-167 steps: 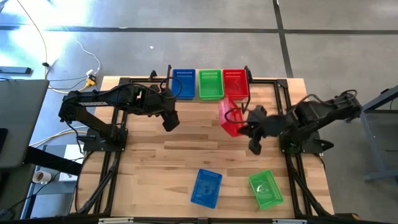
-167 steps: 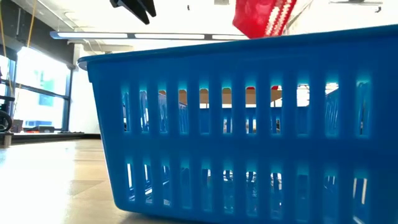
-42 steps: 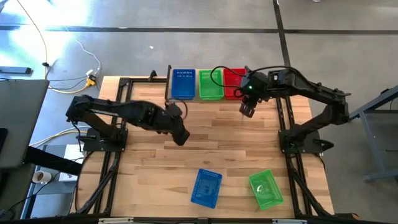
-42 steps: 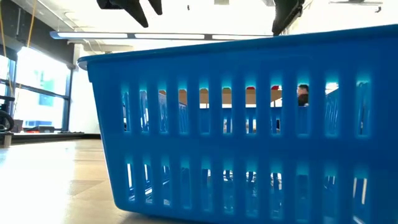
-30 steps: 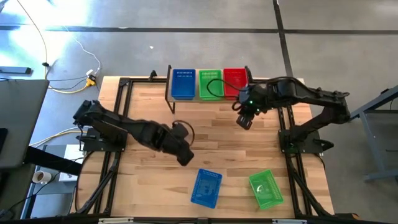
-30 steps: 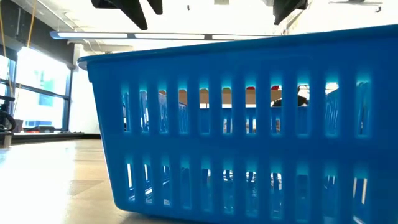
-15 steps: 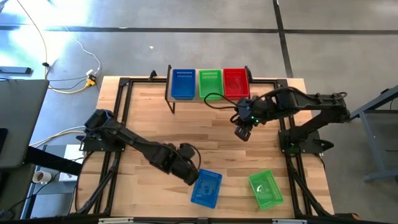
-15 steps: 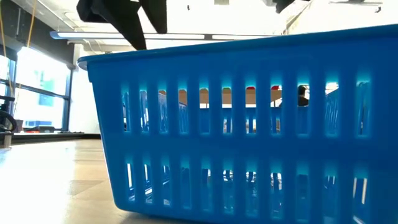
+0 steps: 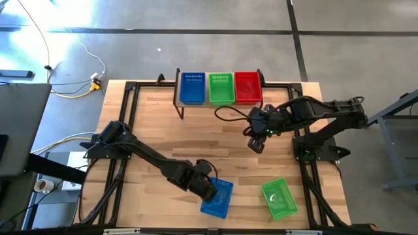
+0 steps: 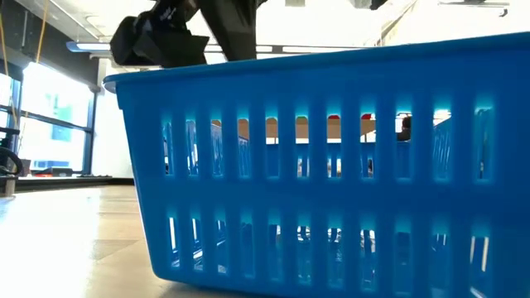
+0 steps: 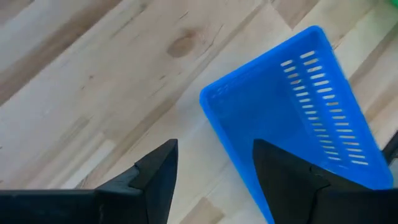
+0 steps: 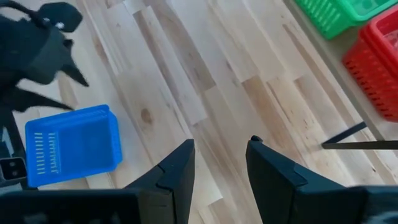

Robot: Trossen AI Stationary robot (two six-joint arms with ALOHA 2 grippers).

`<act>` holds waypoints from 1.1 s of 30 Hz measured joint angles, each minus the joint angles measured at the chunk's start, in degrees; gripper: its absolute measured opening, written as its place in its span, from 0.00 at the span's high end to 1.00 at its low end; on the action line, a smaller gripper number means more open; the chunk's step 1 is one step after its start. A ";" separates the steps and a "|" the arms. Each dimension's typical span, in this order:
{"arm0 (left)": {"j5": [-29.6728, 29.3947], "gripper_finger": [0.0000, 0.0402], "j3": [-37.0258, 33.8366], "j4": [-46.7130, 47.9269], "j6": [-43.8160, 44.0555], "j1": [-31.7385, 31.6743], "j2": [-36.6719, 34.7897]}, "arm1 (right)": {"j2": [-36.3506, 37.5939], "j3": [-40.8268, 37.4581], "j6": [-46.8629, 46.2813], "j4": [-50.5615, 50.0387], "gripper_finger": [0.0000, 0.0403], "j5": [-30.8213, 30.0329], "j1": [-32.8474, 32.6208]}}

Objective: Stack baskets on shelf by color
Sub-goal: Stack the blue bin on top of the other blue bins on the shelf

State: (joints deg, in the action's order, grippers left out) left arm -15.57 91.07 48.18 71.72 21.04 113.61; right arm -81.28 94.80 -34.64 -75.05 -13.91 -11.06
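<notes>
Blue [image 9: 192, 88], green [image 9: 221, 88] and red [image 9: 247, 87] baskets sit side by side on the shelf [image 9: 177, 98] at the table's far edge. A loose blue basket [image 9: 218, 198] lies bottom down near the front edge, with a loose green basket [image 9: 279, 198] to its right. My left gripper [image 11: 214, 180] is open over the blue basket's left corner [image 11: 208, 99], one finger over its inside and one outside its long wall. In the low view it shows dark above the rim [image 10: 166, 37]. My right gripper [image 9: 257, 143] hangs open over bare table in front of the shelf.
Black frame rails [image 9: 124, 130] run along the table's left and right sides. A black cable [image 9: 228, 112] loops in front of the shelf. Open wood lies between the shelf and the two loose baskets.
My left gripper has swept toward the table's near edge and rightward, coming down at the loose blue basket's left corner. My right gripper has stayed in front of the shelf. The red basket it held is now on the shelf; no other basket has moved.
</notes>
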 joint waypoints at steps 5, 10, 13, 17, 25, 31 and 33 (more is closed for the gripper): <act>0.61 0.51 0.00 -0.92 1.18 0.23 2.39 | 0.00 0.00 -0.06 -0.10 0.68 0.04 -0.33; 1.49 0.51 0.04 -2.69 1.64 0.39 4.77 | 0.00 -0.02 -0.08 -0.09 0.68 0.37 -0.34; 3.17 0.51 0.00 -3.25 1.67 0.46 6.50 | 0.00 -0.02 -0.08 -0.13 0.68 0.39 -0.34; 6.13 0.52 0.00 -3.61 1.66 0.50 8.20 | 0.00 -0.04 -0.06 -0.14 0.68 0.39 -0.34; 7.80 0.76 -0.02 -3.43 -0.63 0.23 8.33 | 0.00 -0.04 -0.05 -0.15 0.68 0.39 -0.34; 7.82 0.98 0.91 -2.99 -4.44 -0.78 8.02 | 0.00 -0.04 -0.03 -0.13 0.68 0.38 -0.34; 7.91 0.98 1.71 -2.94 -5.95 -1.31 8.02 | 0.00 -0.04 -0.03 -0.14 0.68 0.37 -0.34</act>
State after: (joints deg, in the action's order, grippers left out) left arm -7.66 92.77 45.24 65.78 19.73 121.62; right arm -81.28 94.76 -34.68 -75.18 -13.54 -11.40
